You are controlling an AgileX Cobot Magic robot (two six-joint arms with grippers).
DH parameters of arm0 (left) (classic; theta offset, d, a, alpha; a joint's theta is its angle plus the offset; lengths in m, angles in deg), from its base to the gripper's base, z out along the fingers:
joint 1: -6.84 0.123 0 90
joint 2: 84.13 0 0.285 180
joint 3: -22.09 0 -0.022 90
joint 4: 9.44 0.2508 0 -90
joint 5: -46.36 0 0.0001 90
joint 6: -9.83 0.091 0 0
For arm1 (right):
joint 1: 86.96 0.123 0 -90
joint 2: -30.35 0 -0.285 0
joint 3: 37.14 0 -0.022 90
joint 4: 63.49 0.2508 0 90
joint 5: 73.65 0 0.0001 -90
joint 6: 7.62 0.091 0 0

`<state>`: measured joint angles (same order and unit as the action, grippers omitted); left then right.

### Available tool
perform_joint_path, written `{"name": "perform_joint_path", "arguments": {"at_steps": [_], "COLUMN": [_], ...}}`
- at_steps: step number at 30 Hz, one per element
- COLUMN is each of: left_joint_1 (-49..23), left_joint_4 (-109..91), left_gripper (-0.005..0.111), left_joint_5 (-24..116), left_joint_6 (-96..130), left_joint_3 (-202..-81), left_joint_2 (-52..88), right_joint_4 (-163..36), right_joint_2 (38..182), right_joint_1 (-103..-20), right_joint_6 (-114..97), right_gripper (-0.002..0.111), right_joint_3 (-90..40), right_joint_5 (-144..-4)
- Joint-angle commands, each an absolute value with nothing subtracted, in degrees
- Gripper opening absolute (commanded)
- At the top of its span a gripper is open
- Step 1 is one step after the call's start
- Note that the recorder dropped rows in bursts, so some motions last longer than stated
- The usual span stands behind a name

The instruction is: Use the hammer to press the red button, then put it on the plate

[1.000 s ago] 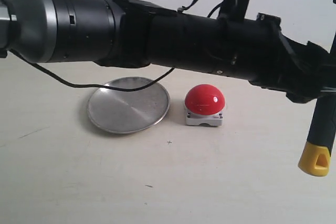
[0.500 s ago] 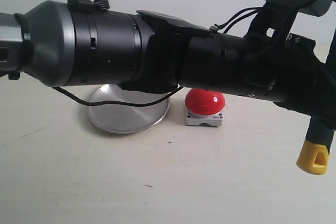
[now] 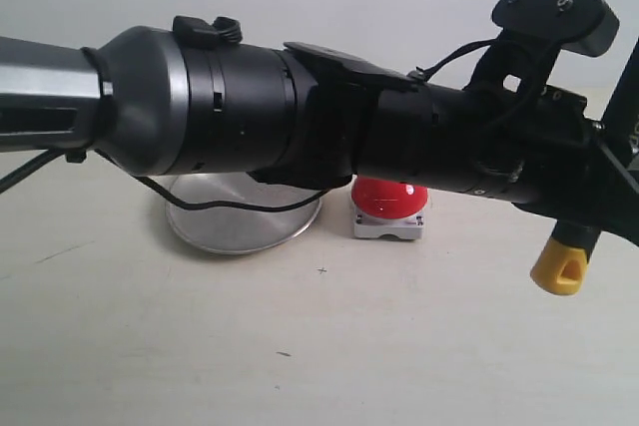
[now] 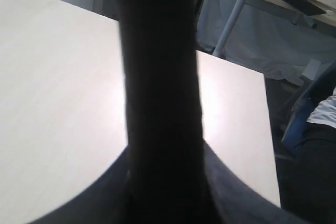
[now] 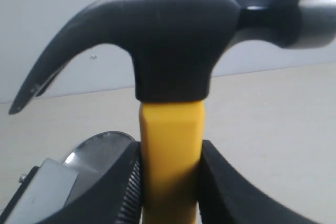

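The exterior view sits well above the surface [image 3: 300,346] and looks down across it at a pale wall, with an arm [image 3: 300,127] right up close. It shows the plate [image 3: 240,231] at 9 o'clock from the red button [image 3: 391,197]. The right wrist view, very near the hammer [image 5: 173,56] head, sees the plate too. The left wrist view looks past a near dark bar [image 4: 160,103], over the surface.

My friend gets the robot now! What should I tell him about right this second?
Right gripper: shut on the hammer just under its head, head up.
Left gripper: a dark bar fills the middle of its view; open or shut, cannot tell.
Red button sits on the table beside the plate, both partly behind an arm.
Done: hammer lifted. Left: press the button, apparently not yet done, then put the hammer on the plate.
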<state>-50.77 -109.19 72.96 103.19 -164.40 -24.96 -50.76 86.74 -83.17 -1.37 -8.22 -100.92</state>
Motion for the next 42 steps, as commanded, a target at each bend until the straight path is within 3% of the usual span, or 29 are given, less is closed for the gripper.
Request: {"name": "perform_joint_path", "arguments": {"at_steps": [1,6,8,13,18,26,32,42], "left_joint_1": [-50.9,-50.9,-50.4,-47.0,-44.3,-39.6,-39.1,-39.2], "left_joint_4": [-109.4,-109.4,-109.4,-109.4,-109.4,-109.4,-109.4,-109.4], "left_gripper": [0.0,0.0,0.0,0.0,0.0,0.0,0.0,0.0], "left_joint_5": [73.8,72.9,71.7,71.0,70.4,66.7,55.6,54.6], "left_joint_6": [103.8,103.4,102.1,96.9,94.8,94.9,100.2,105.6], "left_joint_3": [-165.0,-165.0,-165.0,-165.0,-165.0,-158.9,-150.0,-139.1], "left_joint_2": [-24.5,-24.5,-24.3,-21.8,-21.0,-17.6,-12.6,-2.6], "right_joint_4": [-50.4,-50.4,-50.4,-50.4,-50.4,-50.4,-50.4,-46.5], "right_joint_2": [86.4,86.4,86.4,86.3,86.2,84.4,79.4,65.6], "right_joint_1": [-83.0,-83.0,-83.0,-83.0,-83.0,-83.0,-83.0,-83.0], "right_joint_6": [-2.0,-2.0,-2.0,-3.4,-4.8,-5.0,-6.5,-6.5], "right_gripper": [0.0,0.001,0.008,0.045,0.054,0.054,0.052,0.015], "right_joint_3": [-8.7,-8.7,-8.7,-8.7,-8.7,-8.7,-8.7,-0.3], "right_joint_5": [-99.7,-101.2,-102.3,-105.1,-106.3,-106.5,-106.3,-99.1]}}
